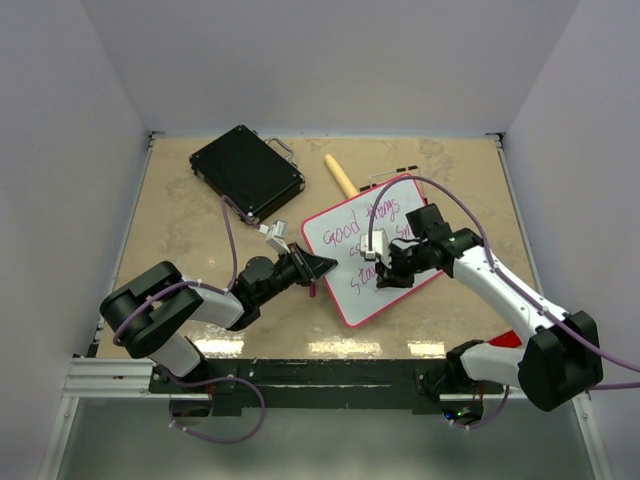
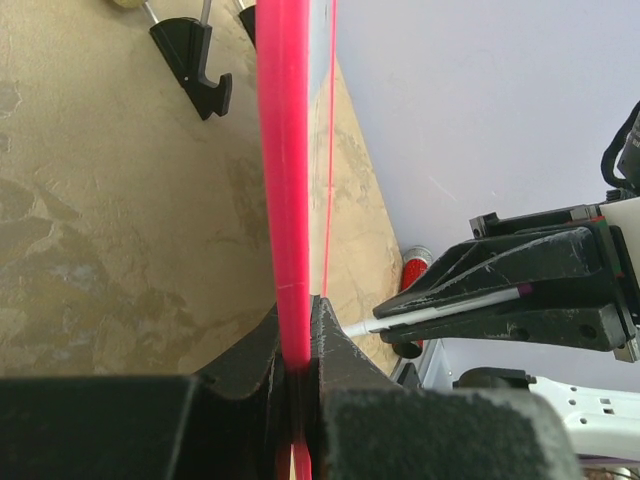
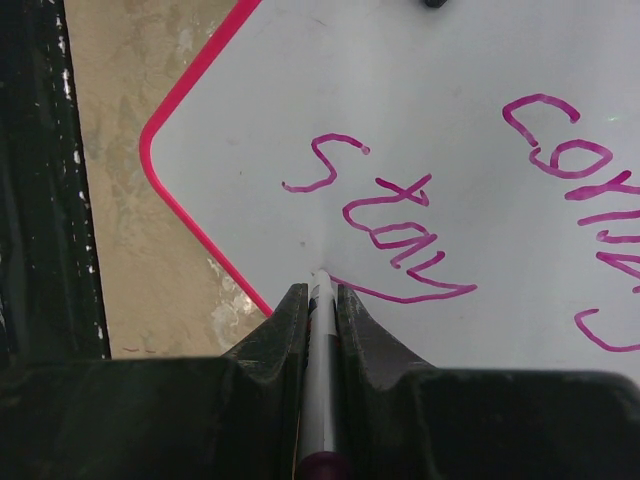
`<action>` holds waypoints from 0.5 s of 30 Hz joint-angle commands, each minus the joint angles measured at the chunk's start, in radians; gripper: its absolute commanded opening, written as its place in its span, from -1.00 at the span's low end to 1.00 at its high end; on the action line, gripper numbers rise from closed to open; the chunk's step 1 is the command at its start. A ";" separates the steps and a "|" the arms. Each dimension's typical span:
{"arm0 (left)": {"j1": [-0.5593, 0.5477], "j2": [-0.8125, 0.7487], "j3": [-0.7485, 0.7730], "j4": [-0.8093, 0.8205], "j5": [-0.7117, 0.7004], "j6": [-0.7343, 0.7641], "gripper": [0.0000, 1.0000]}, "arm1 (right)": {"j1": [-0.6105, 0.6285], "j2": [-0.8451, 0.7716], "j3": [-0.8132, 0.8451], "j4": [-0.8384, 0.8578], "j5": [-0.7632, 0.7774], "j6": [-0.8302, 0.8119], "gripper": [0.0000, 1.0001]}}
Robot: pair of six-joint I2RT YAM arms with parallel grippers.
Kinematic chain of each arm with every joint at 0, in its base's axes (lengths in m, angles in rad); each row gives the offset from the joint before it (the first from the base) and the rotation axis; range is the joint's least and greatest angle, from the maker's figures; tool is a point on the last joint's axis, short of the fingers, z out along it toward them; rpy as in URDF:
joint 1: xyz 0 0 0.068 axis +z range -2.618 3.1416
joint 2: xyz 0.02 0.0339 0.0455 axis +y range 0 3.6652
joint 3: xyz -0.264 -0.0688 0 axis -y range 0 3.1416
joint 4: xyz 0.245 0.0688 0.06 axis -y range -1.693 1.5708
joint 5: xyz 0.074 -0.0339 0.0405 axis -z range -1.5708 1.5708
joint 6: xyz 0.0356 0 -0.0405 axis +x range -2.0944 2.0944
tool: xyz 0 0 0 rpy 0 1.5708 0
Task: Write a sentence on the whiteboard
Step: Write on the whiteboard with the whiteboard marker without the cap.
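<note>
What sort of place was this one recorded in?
Probably a lab robot cell: a tan tabletop boxed in by plain white walls, a left arm and right arm mounted at its near edge, and staged props, a whiteboard and black hard case.

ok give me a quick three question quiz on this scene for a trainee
1. True or false: the left gripper is clamped on the rim of the whiteboard.
2. What does the right gripper hold? A) marker B) eraser C) cloth
3. In the right wrist view, which word of the sentence lies nearest the marker tip?

Key: 1 true; 2 A; 3 "stay".
</note>
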 commanded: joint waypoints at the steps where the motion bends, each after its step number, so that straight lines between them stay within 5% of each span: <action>1: -0.006 -0.016 0.012 0.129 0.009 0.028 -1.00 | 0.010 -0.017 0.026 0.078 -0.003 0.031 -1.00; 8: -0.004 -0.026 0.006 0.126 0.005 0.029 -1.00 | -0.069 -0.078 0.014 0.177 0.070 0.120 -1.00; 15: -0.003 -0.036 0.005 0.117 0.005 0.034 -1.00 | -0.185 -0.136 0.054 0.080 -0.012 0.052 -1.00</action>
